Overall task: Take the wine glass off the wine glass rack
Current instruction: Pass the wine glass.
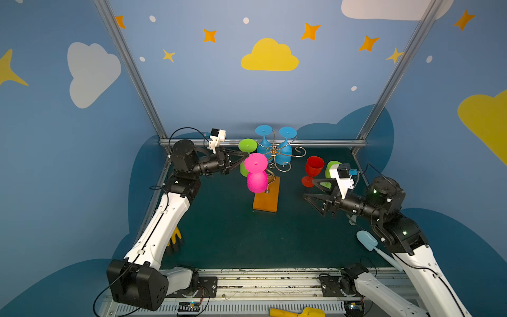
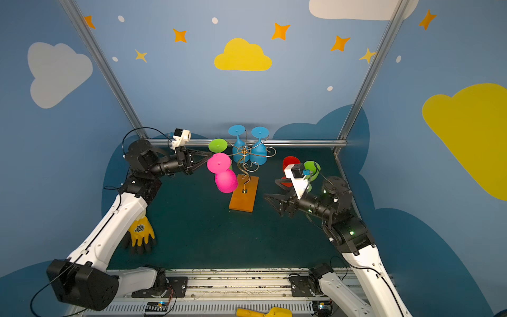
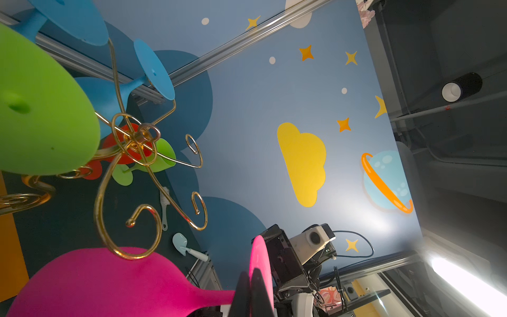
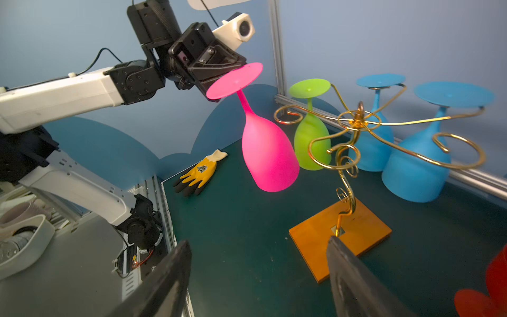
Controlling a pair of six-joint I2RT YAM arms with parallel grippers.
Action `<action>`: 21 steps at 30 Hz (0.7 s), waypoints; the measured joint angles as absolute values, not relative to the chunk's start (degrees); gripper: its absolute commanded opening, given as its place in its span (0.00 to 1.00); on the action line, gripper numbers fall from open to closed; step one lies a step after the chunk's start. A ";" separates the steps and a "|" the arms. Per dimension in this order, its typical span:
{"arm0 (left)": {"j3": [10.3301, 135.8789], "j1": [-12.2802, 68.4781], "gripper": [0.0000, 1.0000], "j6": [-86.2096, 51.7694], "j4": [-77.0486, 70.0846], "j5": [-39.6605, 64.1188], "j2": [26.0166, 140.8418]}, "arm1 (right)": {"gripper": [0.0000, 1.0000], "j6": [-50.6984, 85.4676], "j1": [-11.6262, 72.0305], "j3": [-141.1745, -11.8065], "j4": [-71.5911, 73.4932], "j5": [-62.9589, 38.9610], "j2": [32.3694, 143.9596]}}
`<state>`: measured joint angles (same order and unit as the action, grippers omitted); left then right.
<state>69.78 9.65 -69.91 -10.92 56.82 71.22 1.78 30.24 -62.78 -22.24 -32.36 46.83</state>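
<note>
Beside the rack (image 1: 267, 201), left pincer (image 3: 251, 286) tips hidden overhead behind pink glass (image 1: 256, 181)

I see my left gripper (image 4: 219, 82) pinching the flat foot of the pink wine glass (image 4: 270, 153). It hangs upside down beside the gold wine glass rack (image 4: 354, 129). My right gripper (image 4: 258, 245) is wide apart.

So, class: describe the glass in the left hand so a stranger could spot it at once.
Find the gold wire rack on its orange base, mid-table. Beside it, the left hand pinches the foot of an upside-down wine glass. It alone is pink; the green glass and blue glasses hang on the rack.
</note>
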 measured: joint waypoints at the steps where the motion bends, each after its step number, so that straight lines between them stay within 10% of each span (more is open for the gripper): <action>1: 69.56 9.45 0.03 -69.91 -10.83 56.90 70.70 | 0.77 0.97 32.12 -62.78 -21.58 -31.53 47.48; 21: 65.87 7.53 0.03 -69.93 -8.16 57.25 64.05 | 0.78 -6.39 53.71 -61.30 -5.06 -12.53 65.12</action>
